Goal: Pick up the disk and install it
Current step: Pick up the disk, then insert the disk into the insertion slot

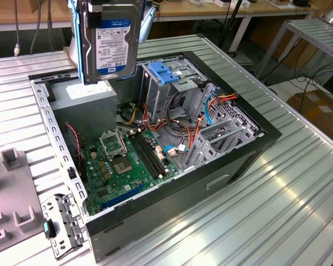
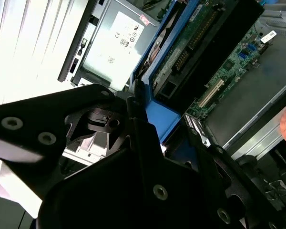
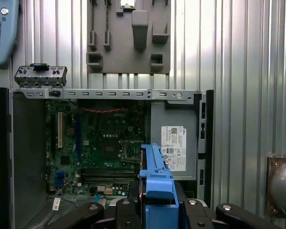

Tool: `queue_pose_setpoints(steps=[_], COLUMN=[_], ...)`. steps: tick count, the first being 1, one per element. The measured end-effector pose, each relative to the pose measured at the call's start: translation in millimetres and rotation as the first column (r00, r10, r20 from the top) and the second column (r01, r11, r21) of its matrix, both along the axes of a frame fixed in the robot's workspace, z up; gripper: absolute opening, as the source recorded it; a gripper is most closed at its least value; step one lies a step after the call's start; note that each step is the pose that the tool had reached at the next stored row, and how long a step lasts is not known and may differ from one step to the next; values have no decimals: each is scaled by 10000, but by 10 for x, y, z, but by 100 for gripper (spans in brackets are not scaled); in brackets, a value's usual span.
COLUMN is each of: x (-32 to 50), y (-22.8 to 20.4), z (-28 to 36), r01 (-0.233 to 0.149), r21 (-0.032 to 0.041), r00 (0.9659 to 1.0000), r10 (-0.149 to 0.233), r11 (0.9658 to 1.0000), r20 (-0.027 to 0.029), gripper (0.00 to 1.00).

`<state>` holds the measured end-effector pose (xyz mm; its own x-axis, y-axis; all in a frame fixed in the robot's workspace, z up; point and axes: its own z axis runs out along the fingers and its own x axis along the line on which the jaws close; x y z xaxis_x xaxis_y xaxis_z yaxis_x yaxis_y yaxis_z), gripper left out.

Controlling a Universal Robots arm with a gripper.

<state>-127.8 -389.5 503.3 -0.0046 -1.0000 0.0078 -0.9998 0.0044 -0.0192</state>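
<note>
Open PC case point(image 1: 266, 136) lies on its side on slatted table point(image 1: 277, 210). Inside the case:
- Motherboard point(image 1: 122, 160) on the floor, toward exterior view's near left.
- Power supply point(image 1: 94, 100) behind it, in the far-left corner.
- Drive cage point(image 1: 175, 88) just beside power supply, on exterior view's right, with latch piece point(image 1: 162, 73) on top.
- 1 more metal cage point(image 1: 222, 136) near the case's right wall.
- Cables point(image 1: 183, 124) between the 2 cages and motherboard.

Disk point(image 1: 110, 41) hangs upright above power supply, between the fingers of gripper point(image 3: 157, 205).

Outside the case, on the table at exterior view's left, sit fixture plate point(image 1: 5, 216) and metal bracket point(image 1: 64, 224), the bracket just beside the case's near-left corner.
</note>
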Motion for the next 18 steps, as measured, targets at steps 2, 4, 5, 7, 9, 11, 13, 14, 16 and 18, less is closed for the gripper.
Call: queue_pose_setpoints(steps=[2,4,5,7,9,11,13,14,16,18], x=[4,5,5,5,5,5,5,5,5,5], y=[0,0,0,0,0,-4,-16,-23,-44,-74], z=[0,-1,-1,-1,-1,-1,0,0,-1,-1], r01=[1,1,1,1,1,1,0,1,0,1], r21=[1,-10,-10,-11,-12,-12,-12,-13,-12,-12], r00=[10000,10000,10000,10000,10000,10000,10000,10000,10000,10000], r10=[-1,-1,-1,-1,-1,-1,0,-1,0,-1], r11=[10000,10000,10000,10000,10000,10000,10000,10000,10000,10000], r20=[1,1,1,1,1,1,1,1,1,1], gripper=[37,37,37,37,37,37,37,37,37,37])
